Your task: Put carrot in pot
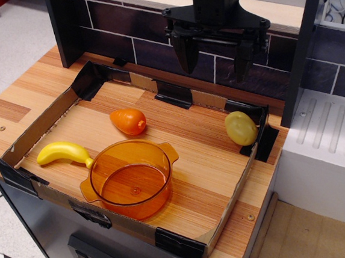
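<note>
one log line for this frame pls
gripper open, empty, above tray back | carrot on tray floor, behind pot | pot empty | step: not started

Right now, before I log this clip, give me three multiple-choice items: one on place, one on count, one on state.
1. Where does the stubby orange plastic carrot lie?
A. inside the pot
B. on the wooden tray floor behind the pot
C. in the gripper

2. How many yellowish toy fruits?
A. one
B. two
C. four

3. The black gripper is
A. open, empty
B. shut on the carrot
C. inside the pot

B: the translucent amber pot is empty.
B: yellow banana, yellow-green round fruit.
A: fingers spread, holding nothing.
</note>
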`<state>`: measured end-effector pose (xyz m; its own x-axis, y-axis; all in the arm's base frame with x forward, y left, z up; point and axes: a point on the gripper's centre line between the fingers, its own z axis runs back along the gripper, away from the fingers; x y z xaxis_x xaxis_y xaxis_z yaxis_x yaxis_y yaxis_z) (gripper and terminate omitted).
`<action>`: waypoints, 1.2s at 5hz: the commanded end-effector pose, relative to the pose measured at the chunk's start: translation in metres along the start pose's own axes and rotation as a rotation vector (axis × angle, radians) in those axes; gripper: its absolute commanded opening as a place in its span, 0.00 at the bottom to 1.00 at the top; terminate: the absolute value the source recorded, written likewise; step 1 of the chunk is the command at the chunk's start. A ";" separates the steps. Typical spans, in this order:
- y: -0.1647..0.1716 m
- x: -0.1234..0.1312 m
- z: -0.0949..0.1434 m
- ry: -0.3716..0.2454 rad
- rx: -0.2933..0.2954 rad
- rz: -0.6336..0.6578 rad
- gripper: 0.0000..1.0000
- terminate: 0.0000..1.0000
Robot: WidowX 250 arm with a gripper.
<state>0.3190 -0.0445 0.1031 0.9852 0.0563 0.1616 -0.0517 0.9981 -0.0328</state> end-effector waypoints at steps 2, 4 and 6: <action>0.023 -0.001 0.006 -0.043 0.022 0.103 1.00 0.00; 0.081 -0.012 0.028 -0.153 0.031 0.388 1.00 0.00; 0.104 -0.034 0.009 -0.139 0.086 0.694 1.00 0.00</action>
<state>0.2820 0.0598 0.0942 0.6891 0.6897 0.2226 -0.6920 0.7174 -0.0805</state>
